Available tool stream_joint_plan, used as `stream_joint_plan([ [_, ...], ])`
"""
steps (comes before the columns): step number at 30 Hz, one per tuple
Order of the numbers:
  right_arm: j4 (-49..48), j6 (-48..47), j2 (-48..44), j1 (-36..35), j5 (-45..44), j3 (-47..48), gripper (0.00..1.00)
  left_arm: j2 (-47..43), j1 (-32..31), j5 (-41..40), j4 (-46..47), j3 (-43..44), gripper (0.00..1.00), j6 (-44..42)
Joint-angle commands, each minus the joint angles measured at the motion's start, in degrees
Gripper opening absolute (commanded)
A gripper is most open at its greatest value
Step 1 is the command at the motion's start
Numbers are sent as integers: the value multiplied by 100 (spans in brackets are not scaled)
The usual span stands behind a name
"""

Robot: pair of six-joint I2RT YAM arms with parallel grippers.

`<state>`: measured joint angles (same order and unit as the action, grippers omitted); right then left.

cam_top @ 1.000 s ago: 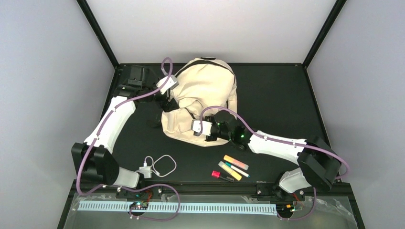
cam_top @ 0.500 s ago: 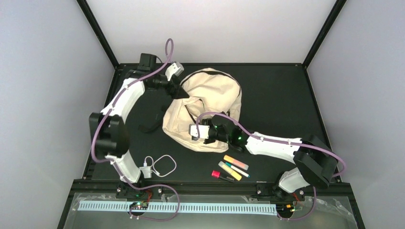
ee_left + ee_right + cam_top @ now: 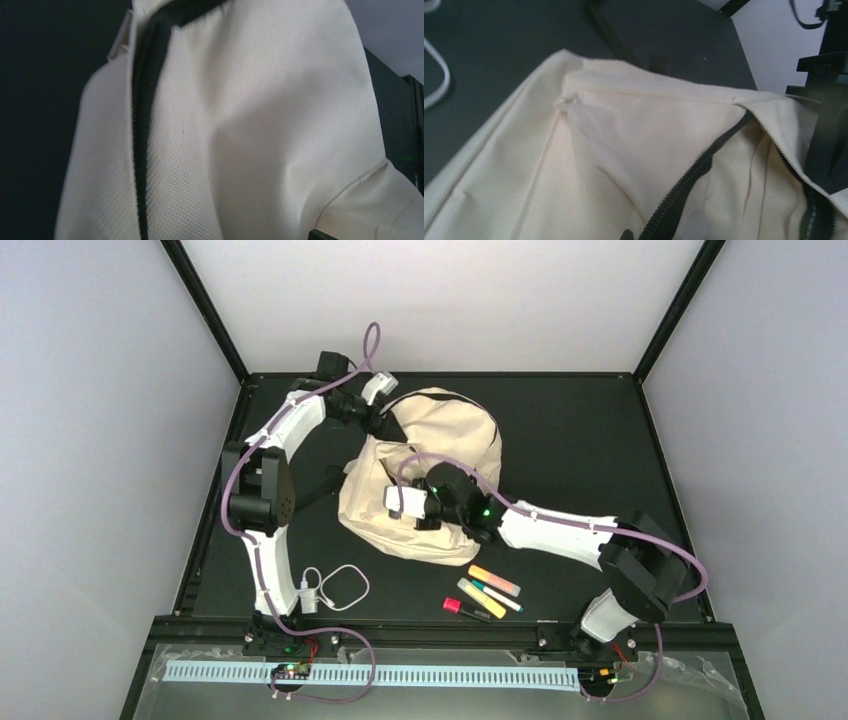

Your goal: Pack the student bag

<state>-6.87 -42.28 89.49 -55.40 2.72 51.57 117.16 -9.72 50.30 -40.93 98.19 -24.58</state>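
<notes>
top view: the student bag [image 3: 455, 435] lay mid table [image 3: 600, 440], left gripper [image 3: 385, 425] at its far-left edge, right gripper [image 3: 395, 505] over its front; markers [image 3: 487, 592] and a cable [image 3: 335, 587] lay outside, unpacked. left wrist view: only bag cloth showed, so the jaw opening could not be told. right wrist view: the zipper [image 3: 694, 175] stood parted, jaw opening again unclear, and packing was judged barely begun.

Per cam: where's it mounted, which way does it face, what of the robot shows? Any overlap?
Top external: above and behind the bases, looking down on the black table; both arms whole, left gripper and right gripper at the soft cream-beige fabric backpack.
Left wrist: close on backpack fabric and a dark zipper; no fingers clearly visible.
Right wrist: looking across the backpack's dark zipper; fingers unclear.
Shared: backpack in all three.
</notes>
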Motion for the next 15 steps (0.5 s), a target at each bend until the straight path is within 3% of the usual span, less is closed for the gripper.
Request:
stream_joint_plan([
  [1,968,1305,-16,251,736,1140,1,-395,222,-29,620,594,98,841],
  [3,760,1421,-287,331,1015,1053,1,-282,230,191,138,988,99,584],
  [7,42,727,-836,339,1683,348,1,174,128,322,-735,1275,99,317],
  [11,372,606,-554,382,1567,640,1,729,10,254,-1585,1571,99,13],
  [15,282,539,-430,409,1444,650,1,662,-221,-28,-1743,1130,99,-323],
])
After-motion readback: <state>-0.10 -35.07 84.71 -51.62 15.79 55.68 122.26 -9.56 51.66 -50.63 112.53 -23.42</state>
